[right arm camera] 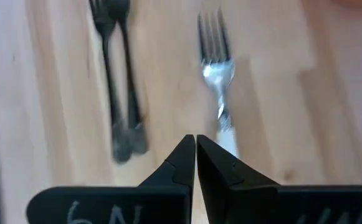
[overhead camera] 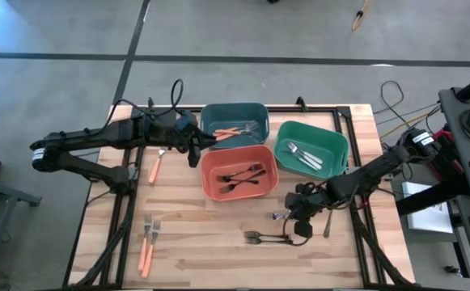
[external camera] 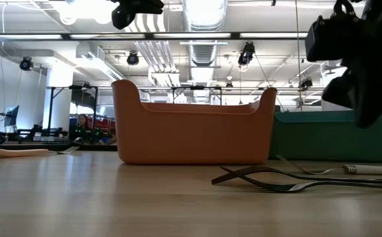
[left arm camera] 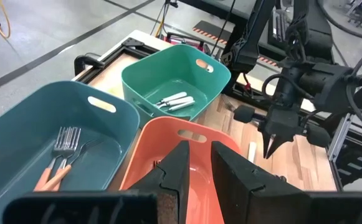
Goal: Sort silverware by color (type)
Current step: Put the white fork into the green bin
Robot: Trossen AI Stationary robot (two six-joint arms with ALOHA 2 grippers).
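Down at the near edge of the tabletop, two orange-handled forks lie side by side on the left, and a pair of black forks on the right. Just above those, the right claw hangs with fingers pressed together, gripping nothing, its tips over a silver fork on the wood. Further back, the orange-red bin carries black forks, and the green bin holds silver pieces. The left claw hovers at the orange-red bin's far left corner, fingers a narrow gap apart and empty. Beyond it, the teal bin holds orange-handled forks; another orange-handled one lies beside the left arm.
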